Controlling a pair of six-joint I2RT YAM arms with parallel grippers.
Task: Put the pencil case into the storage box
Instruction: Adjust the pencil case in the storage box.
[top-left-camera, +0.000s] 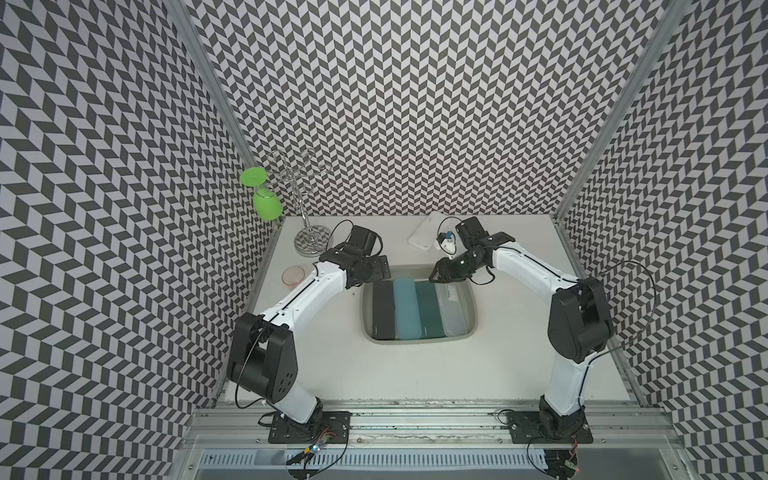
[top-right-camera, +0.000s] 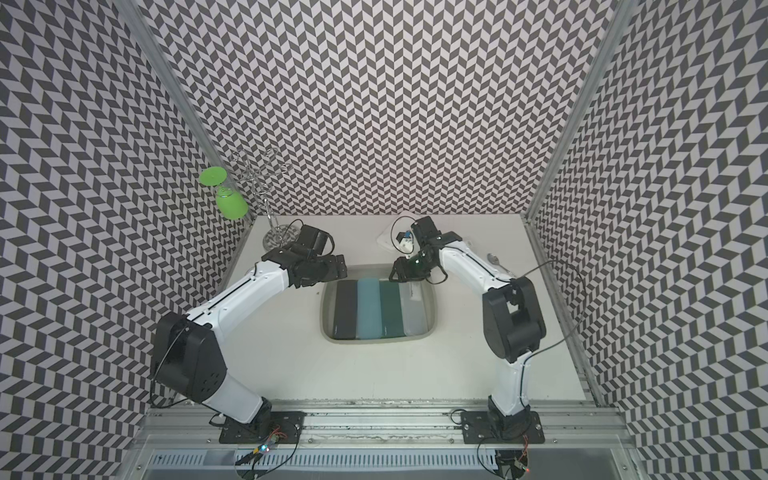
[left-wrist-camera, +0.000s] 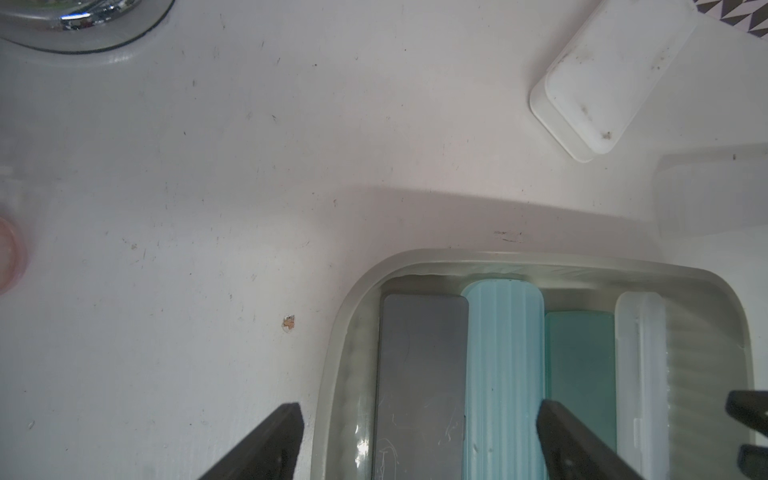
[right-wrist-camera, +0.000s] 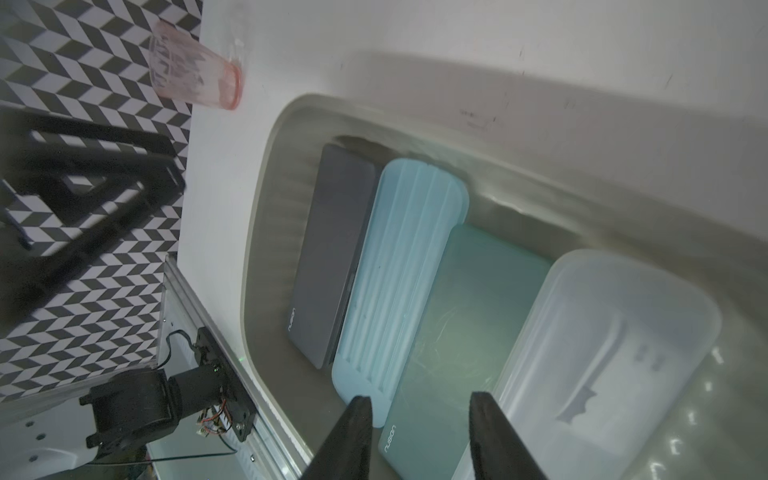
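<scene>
— What is held in the storage box (top-left-camera: 415, 341)?
— A black pencil case (top-left-camera: 383, 309), light blue ribbed case (top-left-camera: 407, 309), teal case (top-left-camera: 430, 309) and clear case (top-left-camera: 455, 311) are laid side by side inside.
— The fingers?
— The left gripper (left-wrist-camera: 417, 407) is spread wide and the right gripper (right-wrist-camera: 419, 397) narrowly parted. Nothing is gripped.

Soft even light; faint shadows; wrist views blurred; edges warped

This is looking like a robotics lab test cell rather than a home. Two white arms (top-left-camera: 291, 299) are standing bolted to an aluminium rail (top-left-camera: 415, 415) at the front of a bare white surface (top-left-camera: 415, 374), with loose cables and small lit circuit boards (top-left-camera: 316, 448) hanging out beneath them. Black-and-white chevron walls (top-left-camera: 415, 104) are closing the surface in on three sides, and aluminium posts (top-left-camera: 210, 83) are framing the corners.
</scene>
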